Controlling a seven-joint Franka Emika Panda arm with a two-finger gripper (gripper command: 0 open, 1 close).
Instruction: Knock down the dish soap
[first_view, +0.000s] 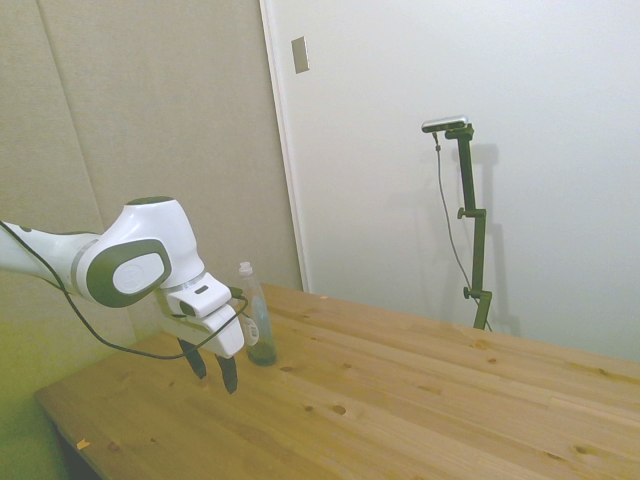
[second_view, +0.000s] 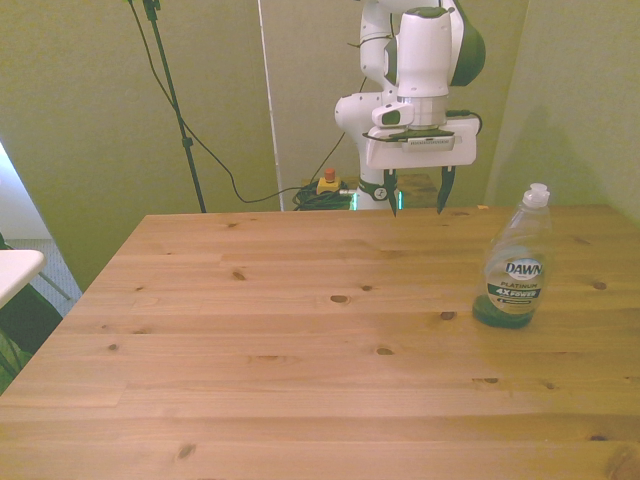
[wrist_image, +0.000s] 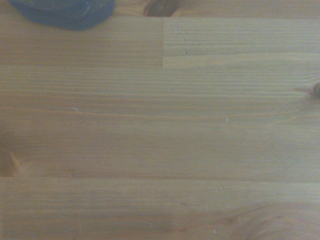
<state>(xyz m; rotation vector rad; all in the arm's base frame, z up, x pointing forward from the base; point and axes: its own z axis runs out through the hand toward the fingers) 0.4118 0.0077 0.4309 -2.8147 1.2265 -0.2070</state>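
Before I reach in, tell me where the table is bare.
Nearly all the table is bare: the whole stretch from the dish soap to the front view's left edge, and the near strip before the bottle. The only crowding is far-right, where the open gripper hangs beside the bottle.

Side view: moderately bright, even indoor light; a yellow-green tint is seen toward the lower left corner. A soft shadow is cast on the pale wall. The picture is slightly grainy, and edges are rendered softly.

Front view: a strong yellow-green cast is noted over walls and table. Light is diffuse; only a faint shadow is seen under the dish soap. The label is sharp enough to be read.

Wrist view: dim and low in contrast. The wood grain is softly focused; a dark blurred shape at one edge is the base of the dish soap.
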